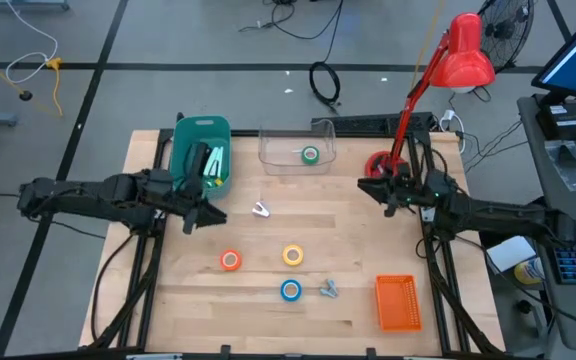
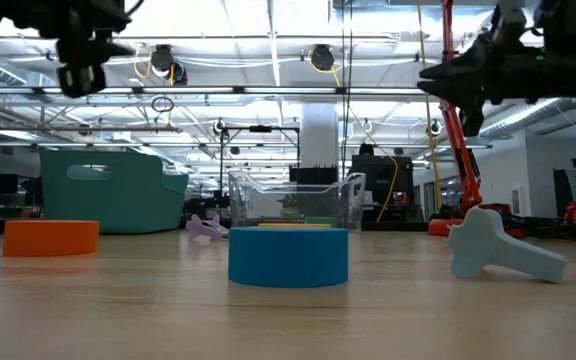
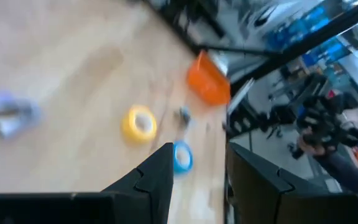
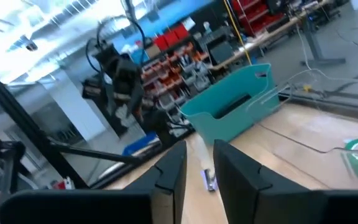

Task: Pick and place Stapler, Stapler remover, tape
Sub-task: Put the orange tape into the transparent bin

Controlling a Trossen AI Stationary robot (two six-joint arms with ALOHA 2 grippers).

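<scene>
Three tape rolls lie flat on the table: orange (image 1: 230,260), yellow (image 1: 293,256) and blue (image 1: 290,290). The green roll (image 1: 311,155) lies inside a clear box (image 1: 271,150). A small lavender piece (image 1: 259,210) lies mid-table, and a small grey-blue T-shaped piece (image 1: 329,289) lies beside the blue roll. Dark and green items (image 1: 206,165) sit in a teal bin (image 1: 183,135). My left gripper (image 1: 194,216) hovers open above the table near the bin; in its wrist view (image 3: 197,168) it looks over the yellow roll (image 3: 139,124) and the blue roll (image 3: 182,155). My right gripper (image 1: 376,190) hangs nearly closed, high over the table's right side.
An orange mesh basket (image 1: 398,302) stands at the table's near right corner. A red desk lamp (image 1: 465,52) rises from its base (image 1: 378,163) just behind the right gripper. Bare wood lies between the rolls and the clear box.
</scene>
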